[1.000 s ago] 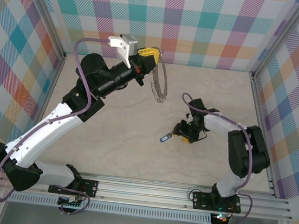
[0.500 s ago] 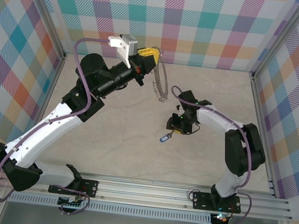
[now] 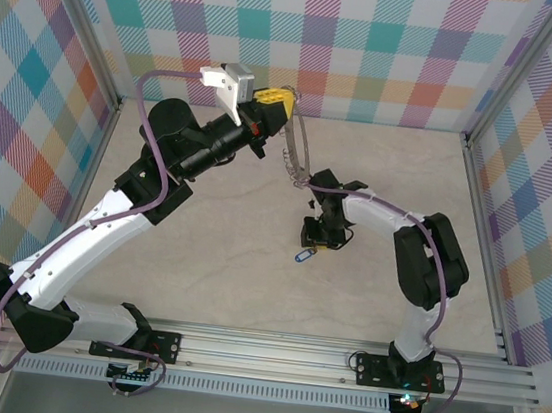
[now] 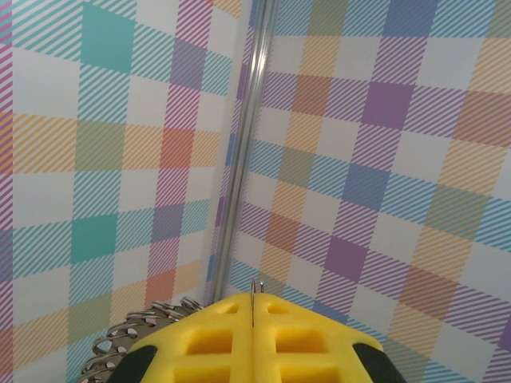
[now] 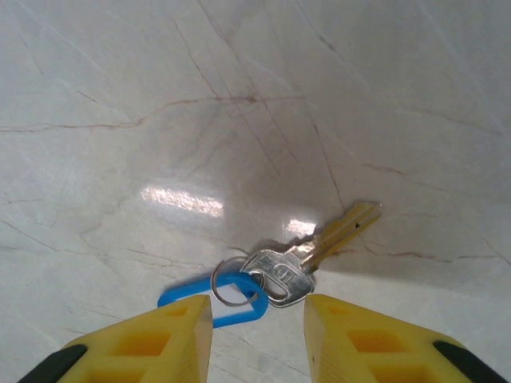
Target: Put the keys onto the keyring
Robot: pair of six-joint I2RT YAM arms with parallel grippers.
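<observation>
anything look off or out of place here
Nothing looks spilled, damaged or askew. The large thin silver keyring hoop is pinched in the shut left gripper, and the small metal key with blue plastic tag lies flat on the marble-look table just ahead of the open right gripper.

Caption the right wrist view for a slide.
Right end effector, open, lined up on the blue-tagged key lying on the marble table.
</observation>
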